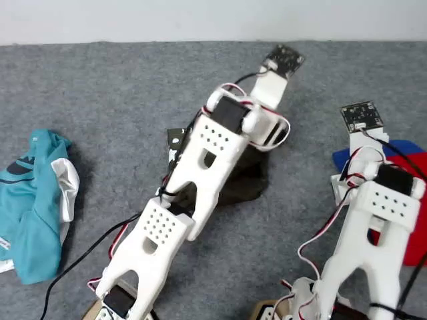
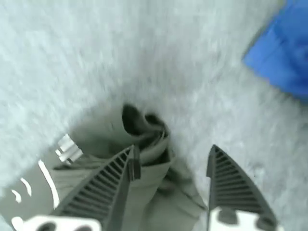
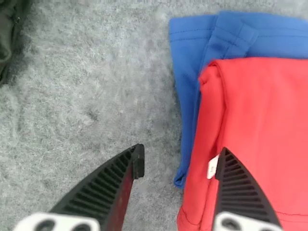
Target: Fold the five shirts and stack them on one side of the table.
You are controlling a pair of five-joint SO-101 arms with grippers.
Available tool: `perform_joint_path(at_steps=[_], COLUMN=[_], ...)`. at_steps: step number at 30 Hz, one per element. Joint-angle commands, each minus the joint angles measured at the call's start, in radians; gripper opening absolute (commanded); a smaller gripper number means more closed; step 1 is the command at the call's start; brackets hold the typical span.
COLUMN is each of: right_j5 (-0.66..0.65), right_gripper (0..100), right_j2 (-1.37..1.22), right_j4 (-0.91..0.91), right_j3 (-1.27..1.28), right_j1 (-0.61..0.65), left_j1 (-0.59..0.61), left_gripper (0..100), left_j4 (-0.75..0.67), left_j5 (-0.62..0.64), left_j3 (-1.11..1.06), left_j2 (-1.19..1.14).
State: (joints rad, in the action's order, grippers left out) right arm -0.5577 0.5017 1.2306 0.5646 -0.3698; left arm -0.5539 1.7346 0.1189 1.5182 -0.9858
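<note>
Surface (image 1: pixel 100 87): grey carpet-like cover, lying flat under everything.
Left claw (image 2: pixel 173 150): spread wide and empty right over the dark shirt (image 2: pixel 144 130), one finger above the cloth, the other above bare grey just beside the shirt's edge.
Dark shirt: mid-surface, rumpled and not yet folded, with a rolled bunch of cloth just ahead of the fingers.
Step in hand: probably gripping that bunch to draw the shirt flat. It would go best with both fingers straddling the roll, pinching cloth only, and closing before any lift so the cover is not dragged.
Right claw (image 3: pixel 181 150): part open and empty, off to the right of the dark shirt, above the stack's edge.
Stack: red shirt (image 3: pixel 260 125) folded on blue shirt (image 3: pixel 211 38), well apart from the dark shirt.
Teal shirt (image 1: pixel 33 200): crumpled, white cloth at its edge, well to the left of the dark shirt.
Open room: bare grey on either side of the dark shirt, enough for spreading, I judge.
Far edge: beyond the dark shirt the surface ends at a pale wall (image 1: pixel 200 20).
</note>
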Motion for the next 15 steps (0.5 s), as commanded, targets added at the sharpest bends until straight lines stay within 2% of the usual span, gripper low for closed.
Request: perform_joint_path(at_steps=[1,4,8,12,15], right_j5=[-0.008,0.051,0.169,0.215,0.216], right_gripper=[24.7,24.7,24.7,24.7,24.7], right_j2=[0.087,0.117,0.088,0.007,-0.113], right_j4=[0.008,0.008,-0.004,-0.056,-0.096], right_j3=[-0.008,-0.006,-0.015,-0.094,-0.207], right_j1=[-0.001,0.065,0.251,0.466,0.568], left_j1=[0.100,0.244,0.411,0.468,0.508], left_gripper=[23,23,23,23,23], left_j4=[0.021,0.021,0.021,0.020,0.000], left_j5=[-0.005,-0.005,-0.002,-0.008,-0.011], left_j3=[0.143,0.122,-0.019,-0.183,-0.286], left_j2=[0.041,0.083,0.089,0.089,0.081])
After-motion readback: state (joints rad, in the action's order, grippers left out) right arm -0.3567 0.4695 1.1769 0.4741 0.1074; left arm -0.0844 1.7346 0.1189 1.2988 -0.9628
